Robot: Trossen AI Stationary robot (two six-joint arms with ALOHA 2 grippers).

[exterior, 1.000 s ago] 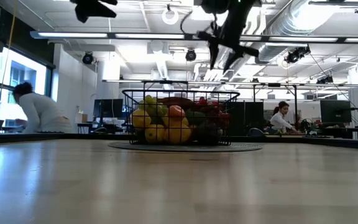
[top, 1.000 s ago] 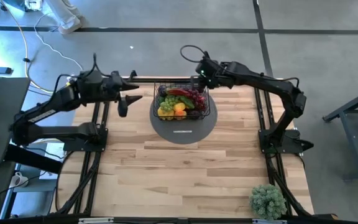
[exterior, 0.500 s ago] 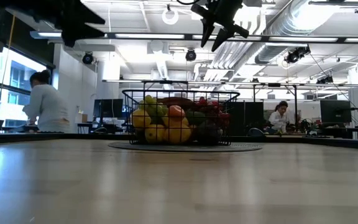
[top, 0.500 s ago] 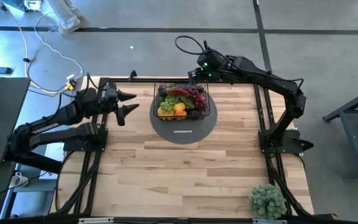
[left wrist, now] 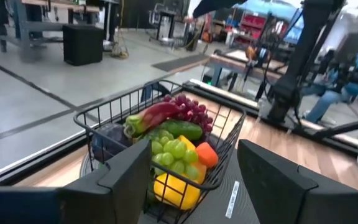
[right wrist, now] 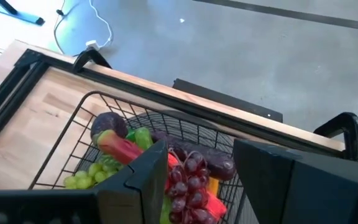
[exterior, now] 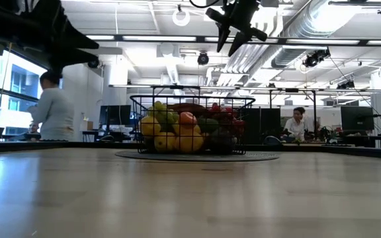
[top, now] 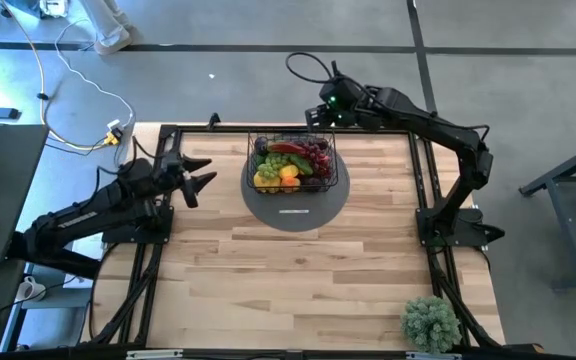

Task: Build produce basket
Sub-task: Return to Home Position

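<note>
Basket (exterior: 192, 98) on grey mat (top: 298, 212), 12 o'clock part of worktop (top: 288, 275), heaped with produce (top: 290, 165). Likely stiff wire, light; grip rim; smooth toy fruit may roll. Left tool (top: 196, 180) jaws apart, empty, at basket's 9 o'clock; right tool (top: 315, 118) jaws apart, empty, above 1 o'clock rim. Smooth wood planks; open workshop, people (exterior: 51, 109) far behind.

Grey concrete floor (top: 528, 90) surrounds the wooden desk (top: 298, 280). Overhead, strip lights (exterior: 144, 38) and ducts (exterior: 296, 33) cross the white ceiling (exterior: 144, 16). A bright window (exterior: 12, 92) stands beside a person (exterior: 55, 112).
</note>
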